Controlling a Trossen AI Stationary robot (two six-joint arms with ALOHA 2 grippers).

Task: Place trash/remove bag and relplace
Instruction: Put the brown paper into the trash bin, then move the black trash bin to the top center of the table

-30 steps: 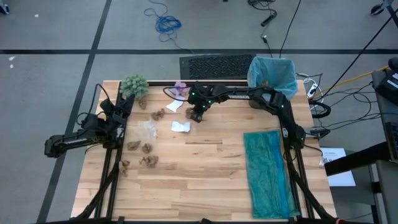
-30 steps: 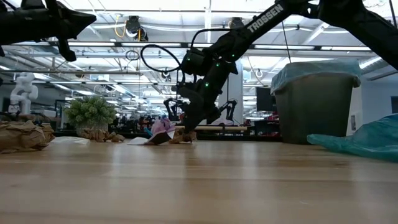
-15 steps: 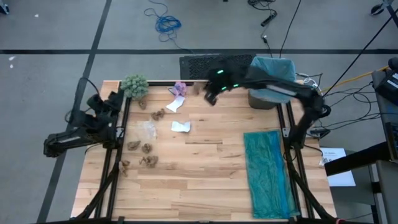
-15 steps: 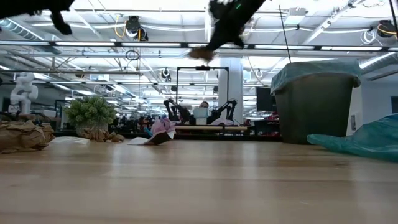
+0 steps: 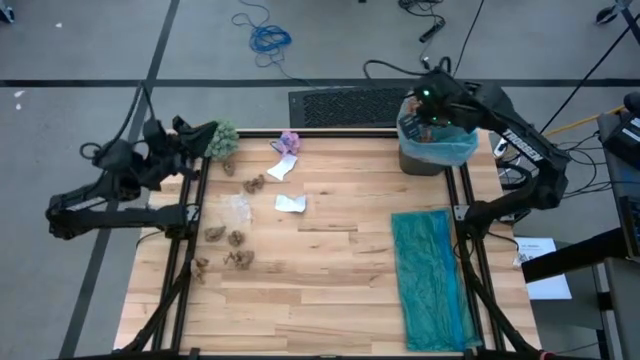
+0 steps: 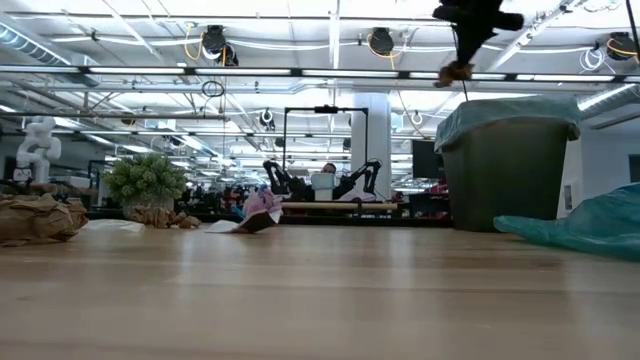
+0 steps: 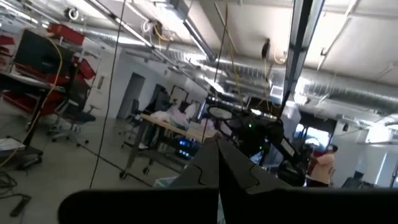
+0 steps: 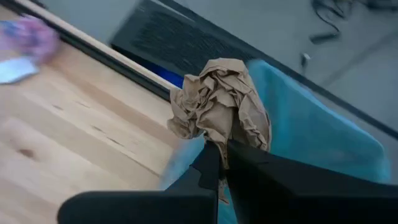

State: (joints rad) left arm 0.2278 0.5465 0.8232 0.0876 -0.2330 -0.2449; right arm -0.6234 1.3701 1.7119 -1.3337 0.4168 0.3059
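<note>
My right gripper [image 8: 222, 157] is shut on a brown crumpled paper wad [image 8: 221, 102] high above the near-left rim of the grey bin with the light blue liner [image 5: 442, 135]; the low view shows the wad [image 6: 455, 72] above the bin [image 6: 510, 170]. Several brown wads [image 5: 236, 240], white paper bits [image 5: 291, 203] and a purple piece [image 5: 290, 139] lie on the table's left half. My left gripper [image 7: 219, 158] is shut and empty, raised at the far left corner [image 5: 203, 138] beside the green plant [image 5: 222, 136]. My right gripper pinches the wad's edge [image 8: 219, 144] between its two fingers. In the low view the fingers point down and the wad [image 6: 455, 72] hangs below them. It is lifted clear of the table, above the liner's rim [image 8: 186, 152].
A darker teal bag [image 5: 432, 280] lies flat along the table's right side. A black mat [image 5: 345, 103] lies beyond the far edge, next to the bin. The table's middle and near part [image 5: 320, 290] show bare wood.
My right gripper has risen from the table near the purple piece with the brown wad and swung toward the far right, to above the bin. My left arm has risen and moved toward the far left corner, its gripper tipped up.
</note>
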